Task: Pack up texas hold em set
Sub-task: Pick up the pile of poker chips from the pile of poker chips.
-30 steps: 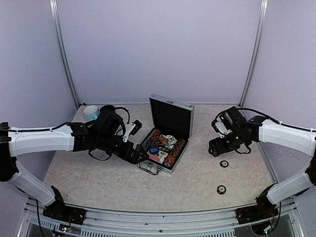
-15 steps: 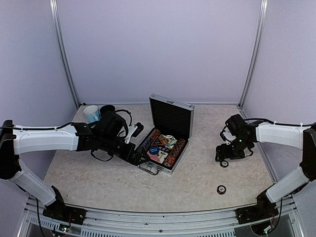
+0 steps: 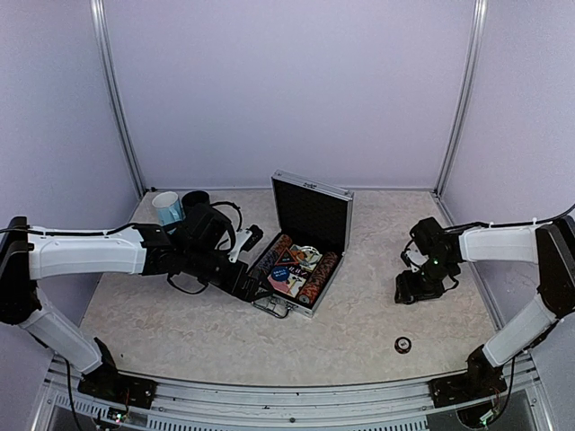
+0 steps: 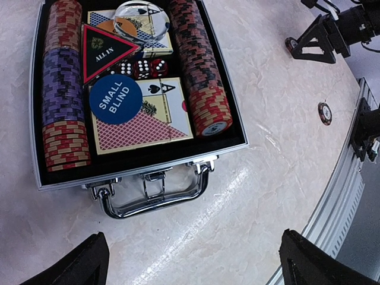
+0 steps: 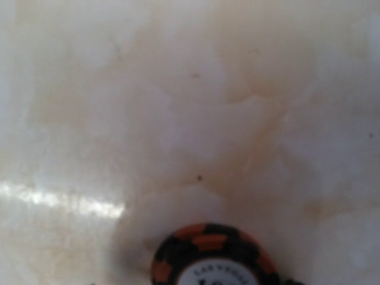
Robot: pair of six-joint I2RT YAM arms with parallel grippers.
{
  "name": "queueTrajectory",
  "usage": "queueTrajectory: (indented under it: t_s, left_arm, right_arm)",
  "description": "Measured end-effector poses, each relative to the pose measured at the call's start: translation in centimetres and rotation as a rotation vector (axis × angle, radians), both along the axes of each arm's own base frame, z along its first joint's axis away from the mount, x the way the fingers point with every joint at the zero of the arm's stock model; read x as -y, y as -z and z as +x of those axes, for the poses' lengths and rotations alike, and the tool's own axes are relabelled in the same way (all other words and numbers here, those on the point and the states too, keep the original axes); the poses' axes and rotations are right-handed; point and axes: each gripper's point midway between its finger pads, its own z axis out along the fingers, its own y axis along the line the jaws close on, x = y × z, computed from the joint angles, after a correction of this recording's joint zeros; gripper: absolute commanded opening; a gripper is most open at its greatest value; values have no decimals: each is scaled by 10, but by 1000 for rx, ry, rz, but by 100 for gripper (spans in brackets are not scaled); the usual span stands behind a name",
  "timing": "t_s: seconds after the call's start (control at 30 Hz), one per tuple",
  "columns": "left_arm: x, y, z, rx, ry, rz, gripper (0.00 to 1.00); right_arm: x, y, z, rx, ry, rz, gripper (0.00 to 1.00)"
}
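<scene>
The silver case [image 3: 289,302] of the texas hold em set lies open mid-table with its lid up. In the left wrist view it holds striped chip rows [image 4: 64,89], two card decks [image 4: 142,119], a blue Small Blind button [image 4: 116,99], a red-edged All In triangle [image 4: 104,50], red dice [image 4: 142,67] and a clear round button [image 4: 141,15]. My left gripper [image 4: 196,267] hovers open before the case handle [image 4: 151,199], holding nothing. My right gripper [image 3: 407,293] is down on the table over a black-and-orange chip [image 5: 208,255]; its fingers do not show.
A second loose chip [image 3: 403,343] lies near the front right. A light-blue mug [image 3: 165,206] and a dark mug [image 3: 195,198] stand at the back left. The table's metal rail [image 4: 332,214] runs along the front edge.
My right arm has come down and towards the right, lowering its gripper onto the loose chip farther back. The left arm has barely moved.
</scene>
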Motion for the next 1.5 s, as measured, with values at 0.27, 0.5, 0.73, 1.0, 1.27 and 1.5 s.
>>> queueTrajectory:
  t_s: [0.27, 0.5, 0.73, 1.0, 1.27, 1.5]
  left_arm:
    - [1, -1, 1, -1, 4, -11, 99]
    - [2, -1, 0, -5, 7, -14, 99]
    - [2, -1, 0, -7, 9, -17, 99]
    - [2, -2, 0, -7, 10, -18, 99]
    - [2, -2, 0, -12, 10, -21, 99]
    - [2, -2, 0, -13, 10, -23, 99]
  right_arm:
    - [1, 4, 2, -6, -3, -11, 54]
    - [0, 5, 1, -2, -4, -25, 55]
    - [0, 6, 1, 1, -7, -62, 51]
    - [1, 8, 1, 2, -6, -119, 48]
    - [0, 8, 2, 10, 2, -134, 46]
    - [-2, 8, 3, 16, 2, -145, 42]
